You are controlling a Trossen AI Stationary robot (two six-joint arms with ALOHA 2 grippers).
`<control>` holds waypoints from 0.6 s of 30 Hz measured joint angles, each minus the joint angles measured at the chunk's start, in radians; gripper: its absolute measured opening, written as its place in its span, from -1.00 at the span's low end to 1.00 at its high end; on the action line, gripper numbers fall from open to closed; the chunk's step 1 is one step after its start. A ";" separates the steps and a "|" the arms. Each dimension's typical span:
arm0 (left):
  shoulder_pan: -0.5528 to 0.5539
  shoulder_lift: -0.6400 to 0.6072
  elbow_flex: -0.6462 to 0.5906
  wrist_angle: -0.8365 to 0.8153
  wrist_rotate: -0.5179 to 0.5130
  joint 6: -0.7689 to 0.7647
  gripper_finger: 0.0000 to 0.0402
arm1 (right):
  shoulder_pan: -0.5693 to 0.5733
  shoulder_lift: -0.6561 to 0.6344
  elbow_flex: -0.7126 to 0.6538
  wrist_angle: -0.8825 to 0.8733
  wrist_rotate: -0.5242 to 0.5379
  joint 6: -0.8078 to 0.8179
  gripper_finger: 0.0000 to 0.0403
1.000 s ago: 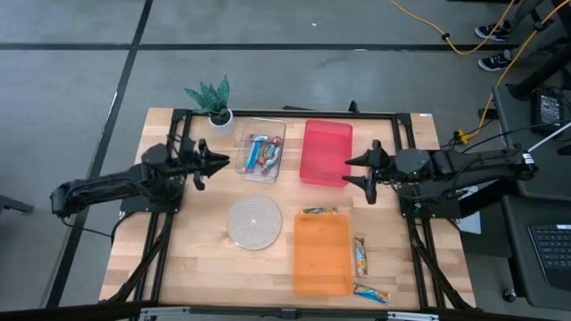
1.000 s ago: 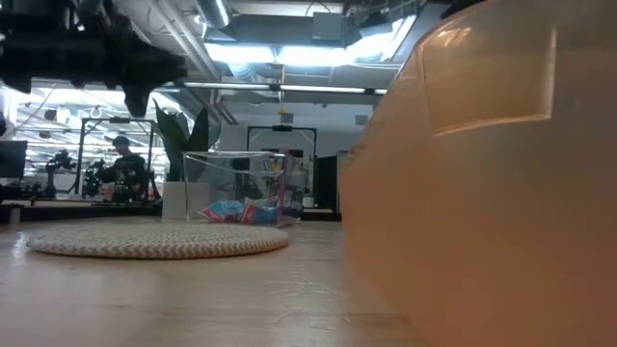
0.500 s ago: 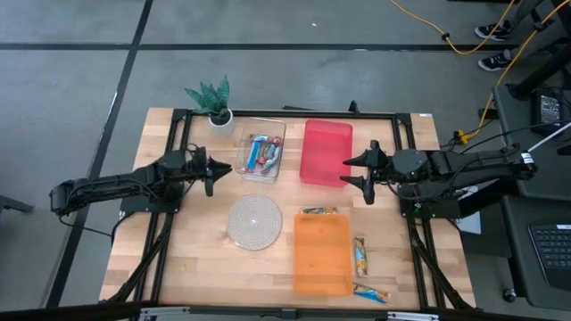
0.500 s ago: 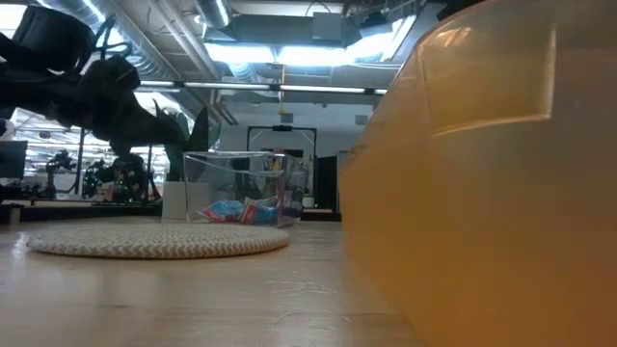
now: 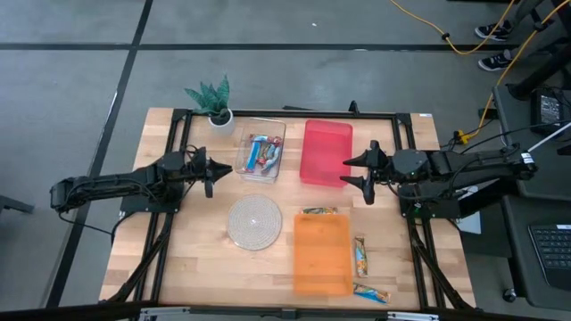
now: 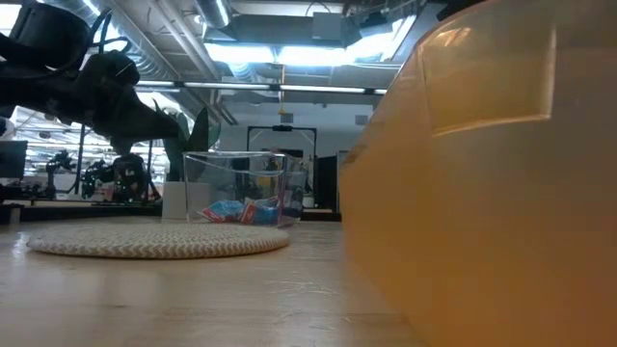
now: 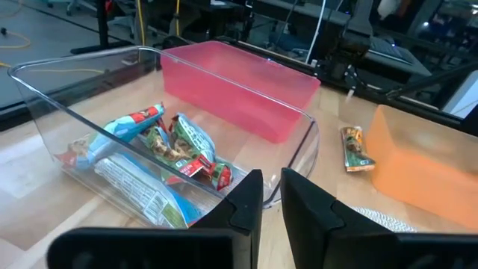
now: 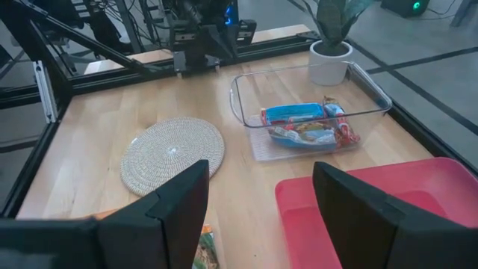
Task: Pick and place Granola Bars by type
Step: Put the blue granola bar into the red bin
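Note:
Several wrapped granola bars (image 5: 260, 153) lie in a clear bin (image 5: 243, 143) at the table's far middle; the left wrist view shows these blue, green and red wrappers (image 7: 157, 146) close up. Three more bars lie on the table by the orange bin: one at its far edge (image 5: 319, 211), two on its right (image 5: 359, 256) (image 5: 369, 292). My left gripper (image 5: 217, 169) hovers just left of the clear bin, empty, its fingers (image 7: 246, 202) nearly together. My right gripper (image 5: 350, 172) is open and empty, right of the red bin (image 5: 326, 152).
The orange bin (image 5: 321, 254) stands at the near middle and fills the right of the low view (image 6: 482, 193). A round woven mat (image 5: 254, 221) lies left of it. A small potted plant (image 5: 212, 102) stands at the far edge beside the clear bin.
My left gripper has come down, tipping its fingers lower in the low view. The right arm and all bars have stayed put.

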 joint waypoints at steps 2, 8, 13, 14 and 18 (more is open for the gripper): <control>0.000 0.000 0.000 0.000 0.000 0.000 -0.77 | 0.000 0.000 0.000 0.000 0.000 -0.003 0.20; 0.002 -0.001 0.000 0.000 0.000 0.000 -0.76 | 0.000 0.000 0.000 0.000 0.000 -0.056 0.20; 0.001 -0.046 0.000 -0.009 0.000 0.000 -0.76 | 0.000 0.000 0.000 0.000 0.000 -0.085 0.20; 0.000 -0.070 0.000 -0.011 0.000 0.000 -0.76 | 0.000 0.000 0.000 0.000 0.000 -0.083 0.20; -0.018 -0.225 0.000 -0.038 0.000 0.000 -0.74 | 0.000 0.000 0.000 0.000 0.000 -0.078 0.20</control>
